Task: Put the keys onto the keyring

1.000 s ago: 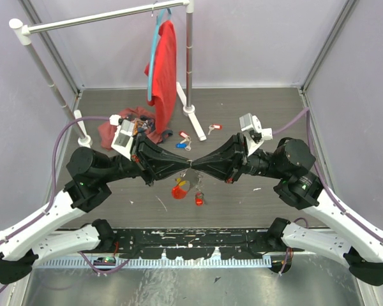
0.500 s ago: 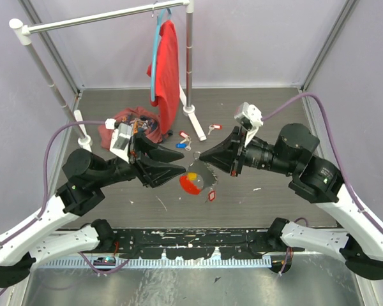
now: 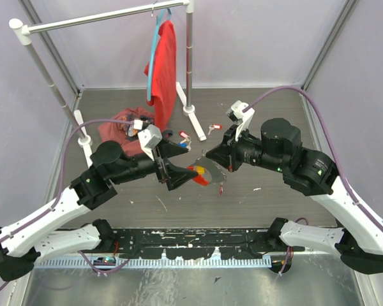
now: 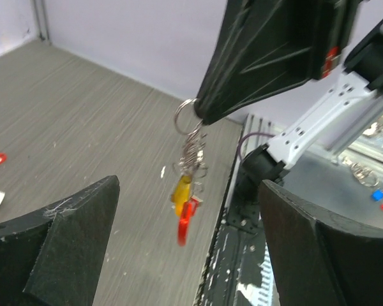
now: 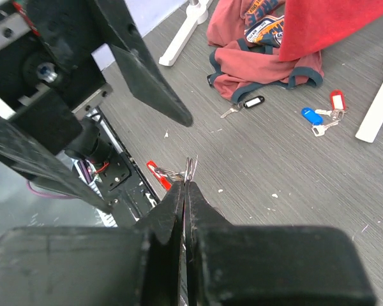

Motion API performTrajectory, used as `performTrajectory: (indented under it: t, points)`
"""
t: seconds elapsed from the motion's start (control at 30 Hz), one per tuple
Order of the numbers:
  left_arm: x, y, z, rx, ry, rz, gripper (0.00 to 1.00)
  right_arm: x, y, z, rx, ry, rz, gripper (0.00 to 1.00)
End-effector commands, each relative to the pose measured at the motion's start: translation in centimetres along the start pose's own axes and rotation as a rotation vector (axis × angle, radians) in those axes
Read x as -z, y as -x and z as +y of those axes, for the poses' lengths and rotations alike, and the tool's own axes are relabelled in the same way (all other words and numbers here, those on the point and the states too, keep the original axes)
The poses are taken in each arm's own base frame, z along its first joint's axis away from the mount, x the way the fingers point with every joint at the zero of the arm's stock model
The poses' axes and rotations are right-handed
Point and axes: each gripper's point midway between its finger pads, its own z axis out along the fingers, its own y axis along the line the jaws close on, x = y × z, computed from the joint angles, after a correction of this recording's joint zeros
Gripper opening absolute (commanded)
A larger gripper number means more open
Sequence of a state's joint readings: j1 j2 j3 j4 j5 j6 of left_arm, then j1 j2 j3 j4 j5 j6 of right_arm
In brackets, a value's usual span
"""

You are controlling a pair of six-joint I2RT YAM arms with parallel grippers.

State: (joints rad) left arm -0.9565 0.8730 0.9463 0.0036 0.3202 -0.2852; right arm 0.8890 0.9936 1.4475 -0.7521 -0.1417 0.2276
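Likely a lab: plain-walled robot enclosure.

No readable text; orange-white lettering on crumpled red shirt too blurred.

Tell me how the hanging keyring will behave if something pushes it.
Probably floppy: the keyring dangles as loose chain from the right pincer, pinched only at its top ring. Likely swings easily; its tags look blurred. It seems light, since a fingertip pinch carries it.

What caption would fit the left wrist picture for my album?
Shut right pincer dangles silver chain keyring with red and yellow tags in front of open left pincer.
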Motion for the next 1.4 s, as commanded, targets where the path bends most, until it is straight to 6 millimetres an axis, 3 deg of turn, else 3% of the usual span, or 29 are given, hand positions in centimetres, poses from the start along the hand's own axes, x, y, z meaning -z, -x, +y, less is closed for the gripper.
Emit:
performTrajectory:
  t: [0.0, 0.17, 0.73, 1.03, 1.37]
  points:
    - [-0.6, -1.2, 1.6, -0.076, 0.049, 0.051, 0.96, 0.5, 2.8, 0.8, -0.007, 0.022, -0.112, 0.01]
    - [-1.3, -2.1, 1.5, -0.076, 0.023, 0.086, 0.87, 0.3, 3.0, 1.1, -0.013, 0.041, -0.13, 0.01]
    - [-1.3, -3.0, 1.2, -0.048, 0.018, 0.12, 0.01, 0.2, 3.4, 0.0, -0.04, -0.017, -0.168, 0.01]
    - [-1.8, -3.6, 0.3, -0.078, 0.031, 0.162, 0.0, -1.0, 3.2, -1.6, -0.081, -0.099, -0.19, 0.01]
    - [-1.2, -3.9, 2.4, -0.095, 0.171, 0.179, 0.0, -0.4, 3.2, -2.2, -0.077, -0.133, -0.195, 0.01]
